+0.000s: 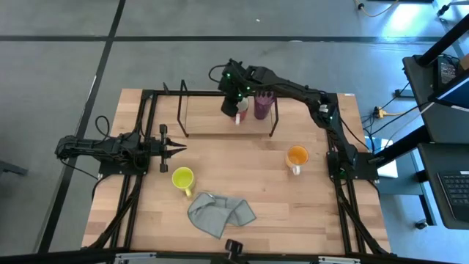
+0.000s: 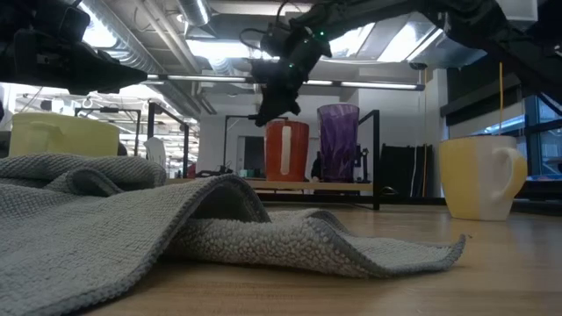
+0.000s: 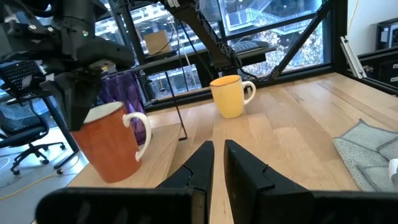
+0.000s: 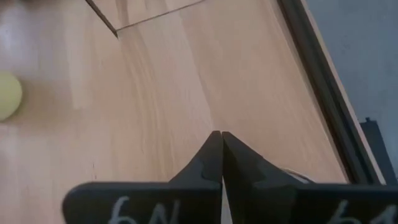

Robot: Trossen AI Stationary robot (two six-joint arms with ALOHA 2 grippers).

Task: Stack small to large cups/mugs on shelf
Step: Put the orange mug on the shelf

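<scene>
The red ceramic mug with a white handle (image 2: 286, 149) was seen standing on the low black wire-frame shelf (image 1: 220, 136) at the upper centre of the high view, just beside the taller purple ribbed tumbler (image 2: 338, 140). The orange mug (image 1: 297, 156) and the small yellow mug (image 1: 182, 177) were seen on the wooden desk (image 1: 242, 176), right of centre and left of centre, well apart.

The step was judged to be the finishing of the red mug's placement. A straight upward lift of the right claw (image 2: 263, 116) would be wanted, so that neither the rim nor the tumbler was knocked. The orange mug would then be set to the picture's left of the red one, with room kept for the yellow.

The right arm was stretched from the right edge to the shelf, its claw tipped down just over the red mug's rim. Its fingers (image 4: 208, 155) were pressed together, with nothing seen between them. The left arm was parked at the left edge. The left claw (image 1: 176, 149) was level and narrowly parted, and nothing was held in it.
</scene>
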